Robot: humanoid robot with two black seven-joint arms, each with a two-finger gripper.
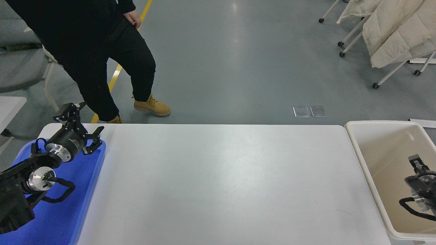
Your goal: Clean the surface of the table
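Note:
The white table surface (pixel 221 183) fills the middle of the head view and nothing lies on it. My left gripper (pixel 81 126) is open and empty, parked above the far end of the blue tray (pixel 61 221) at the lower left. My right gripper (pixel 418 164) hangs inside the cream bin (pixel 366 177) at the right edge. Only part of it shows.
A person in black clothes and tan boots (pixel 151 105) stands on the floor just beyond the table's far left edge. Wheeled racks with cream quilted covers (pixel 391 30) stand at the far right. A second white table's corner (pixel 10 105) shows at the left edge.

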